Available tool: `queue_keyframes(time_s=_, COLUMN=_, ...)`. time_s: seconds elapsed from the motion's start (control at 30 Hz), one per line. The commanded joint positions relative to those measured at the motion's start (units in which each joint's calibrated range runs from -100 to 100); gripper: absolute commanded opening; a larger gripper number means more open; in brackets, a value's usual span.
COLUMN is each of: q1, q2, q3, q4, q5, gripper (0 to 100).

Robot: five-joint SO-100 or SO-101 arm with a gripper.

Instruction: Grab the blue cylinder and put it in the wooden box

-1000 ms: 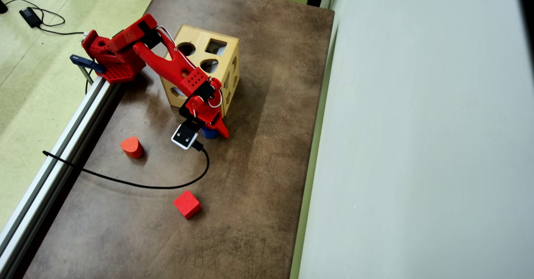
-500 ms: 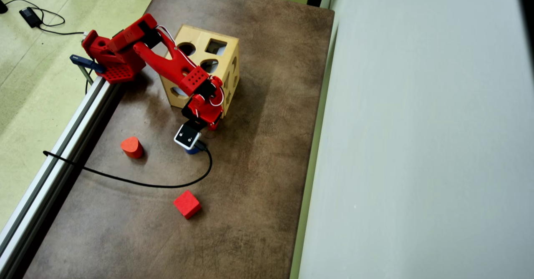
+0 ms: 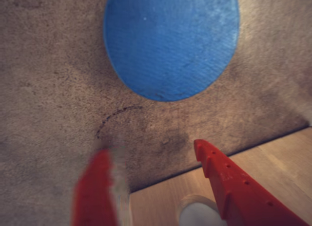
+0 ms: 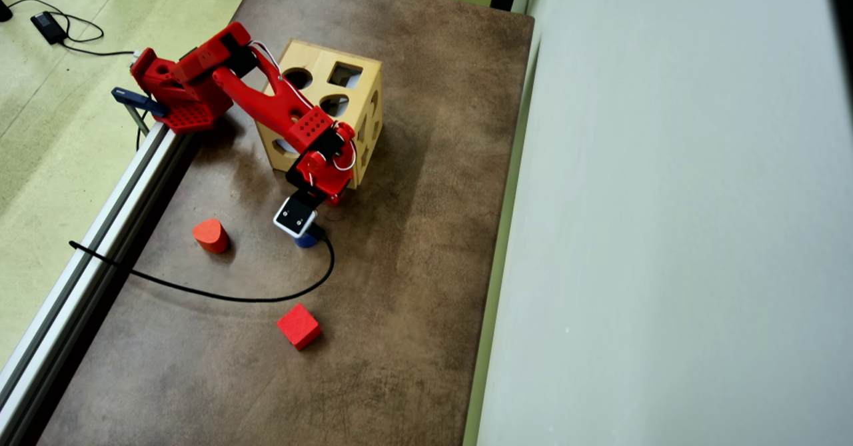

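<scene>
**cylinder not yet grasped, box still waiting**

in the wrist view we see the blue cylinder standing on the brown table at 12 o'clock from our gripper, whose jaws are partly open with nothing between them. the wooden box edges in at 5 o'clock. in the overhead view the cylinder peeks out under the wrist camera, near the box but apart from it. we judge that grasp, lift and drop all remain.
</scene>
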Motion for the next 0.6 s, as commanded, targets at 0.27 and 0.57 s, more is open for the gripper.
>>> queue_keyframes(time_s=0.27, q1=2.54, q2=-3.09, q3=0.08, q4=7.1, q5=0.29, gripper=37)
queue_keyframes(time_s=0.57, q1=7.23, q2=-9.97, q3=-0.01, q4=8.79, q5=0.49, gripper=37)
